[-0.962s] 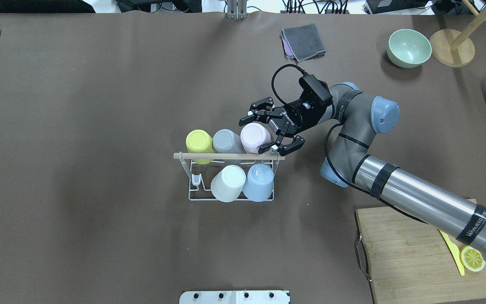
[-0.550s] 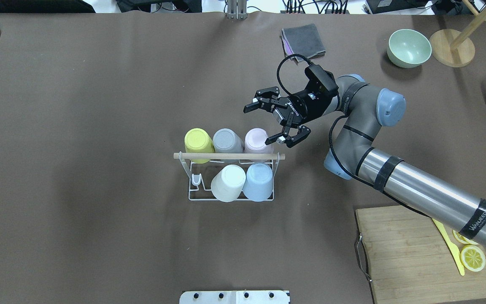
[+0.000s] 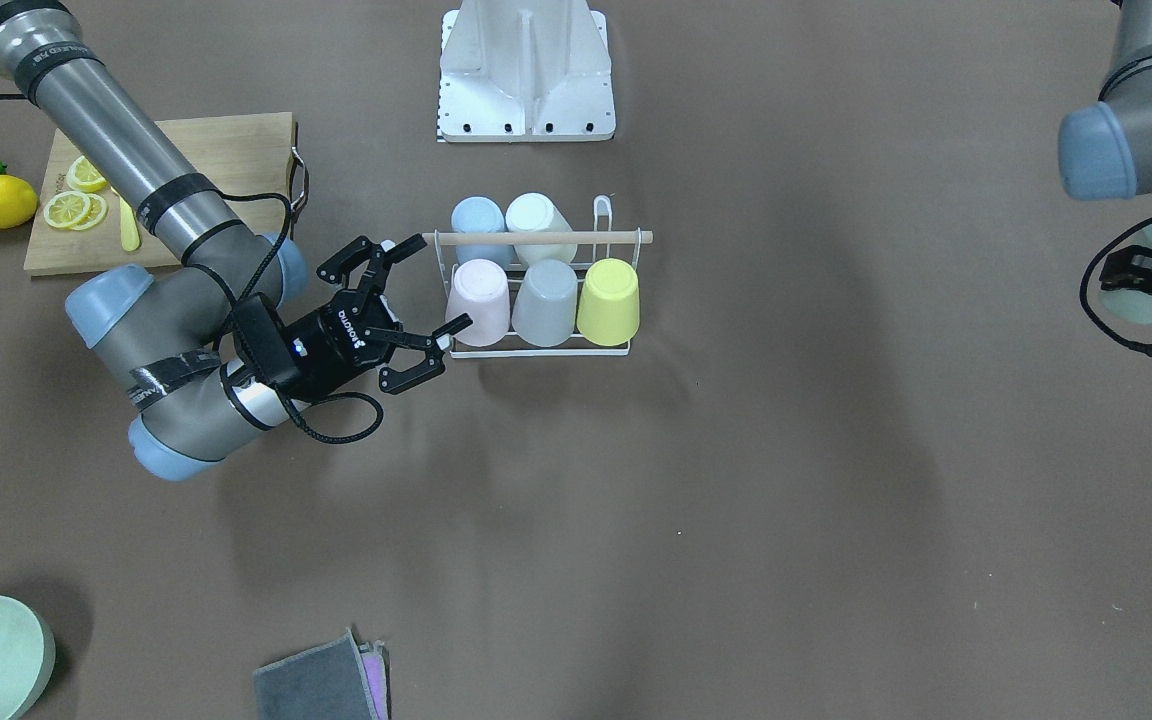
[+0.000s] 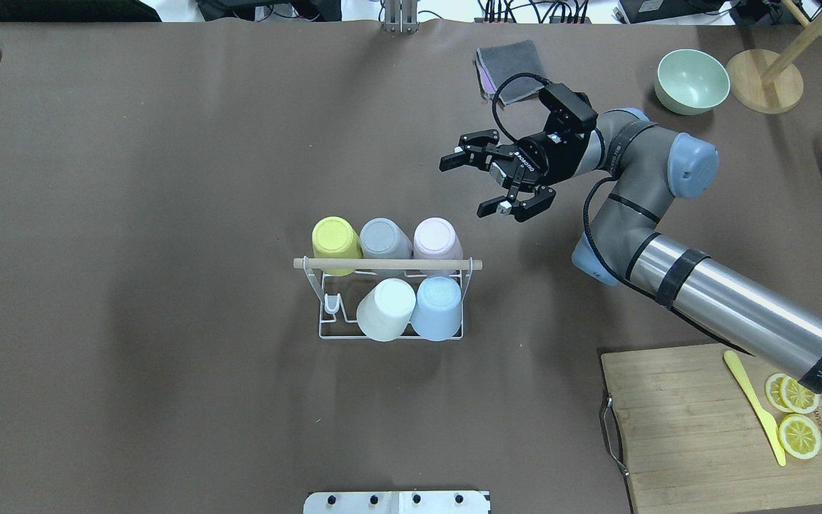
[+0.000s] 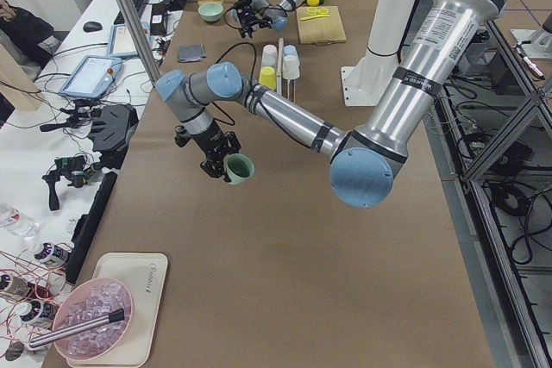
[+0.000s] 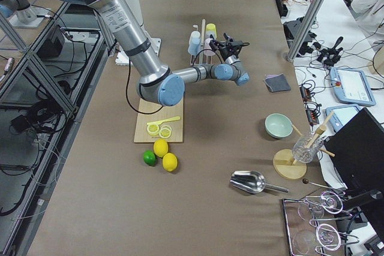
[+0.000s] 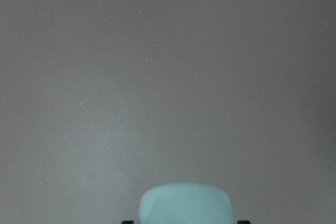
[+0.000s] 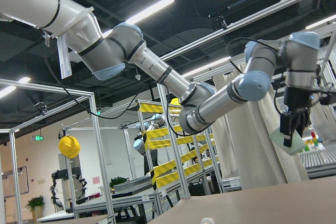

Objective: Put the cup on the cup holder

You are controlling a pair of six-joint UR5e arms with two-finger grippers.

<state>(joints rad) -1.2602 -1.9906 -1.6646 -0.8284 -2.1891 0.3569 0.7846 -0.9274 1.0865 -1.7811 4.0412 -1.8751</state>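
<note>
Brown bench (image 4: 168,178): right tool (image 4: 496,184), spread and empty, has backed off cup holder (image 4: 388,264), pink cup (image 4: 437,238) left seated; left tool (image 3: 1146,272) pinches mint cup (image 3: 1141,308), likely next.

A green bowl (image 4: 692,81), a folded grey cloth (image 4: 514,70), and lemon slices (image 4: 798,435) on a wooden board (image 4: 682,428).

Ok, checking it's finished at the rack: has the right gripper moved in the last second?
Yes. The right gripper has backed away from the pink cup on the rack, toward the grey cloth, fingers open.
</note>
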